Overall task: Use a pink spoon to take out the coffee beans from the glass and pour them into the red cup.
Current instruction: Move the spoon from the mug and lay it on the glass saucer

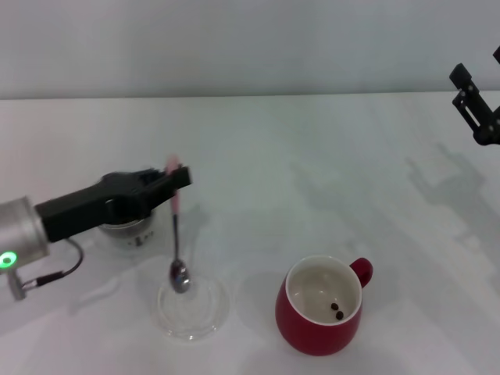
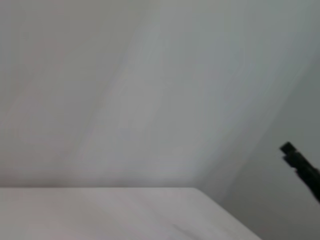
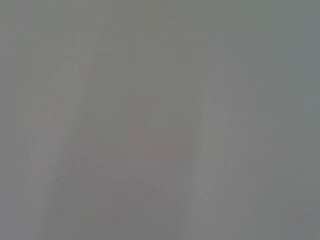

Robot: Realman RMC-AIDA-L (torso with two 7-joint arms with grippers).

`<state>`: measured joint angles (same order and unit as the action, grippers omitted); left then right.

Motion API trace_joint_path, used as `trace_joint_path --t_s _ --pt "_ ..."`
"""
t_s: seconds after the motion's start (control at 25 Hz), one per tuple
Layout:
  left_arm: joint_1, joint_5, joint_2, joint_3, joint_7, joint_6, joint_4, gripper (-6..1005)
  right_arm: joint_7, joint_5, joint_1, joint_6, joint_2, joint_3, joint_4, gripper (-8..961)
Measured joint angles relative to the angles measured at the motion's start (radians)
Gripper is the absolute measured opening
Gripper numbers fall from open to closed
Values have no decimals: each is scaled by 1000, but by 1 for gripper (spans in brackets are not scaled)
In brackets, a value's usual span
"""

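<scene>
My left gripper [image 1: 176, 178] is shut on the pale pink handle of the pink spoon [image 1: 177, 234]. The spoon hangs nearly upright, bowl down, just above a flat clear dish. The glass [image 1: 125, 233] stands to the left of the spoon, mostly hidden under my left gripper; I cannot see any beans in it. The red cup [image 1: 319, 308] stands to the right of the dish, handle to the far right, with two coffee beans [image 1: 337, 311] on its cream bottom. My right gripper [image 1: 476, 98] is raised at the far right edge, open and empty.
The flat clear round dish [image 1: 215, 320] sits at the front, under the spoon's bowl. The white table [image 1: 312, 172] runs back to a pale wall. The left wrist view shows the table edge and my right gripper [image 2: 300, 165] far off.
</scene>
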<state>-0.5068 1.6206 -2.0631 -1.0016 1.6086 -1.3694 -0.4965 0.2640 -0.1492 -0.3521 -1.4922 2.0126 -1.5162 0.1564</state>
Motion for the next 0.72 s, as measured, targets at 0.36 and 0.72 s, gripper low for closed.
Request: trace_joint_path --t_s 0.36,0.72 --pt "62 -4 2 16 17 27 20 134 28 -7 15 -9 1 -2 -8 666" --pt "34 -27 -10 9 72 58 78 135 29 -7 15 -11 2 -3 -9 666"
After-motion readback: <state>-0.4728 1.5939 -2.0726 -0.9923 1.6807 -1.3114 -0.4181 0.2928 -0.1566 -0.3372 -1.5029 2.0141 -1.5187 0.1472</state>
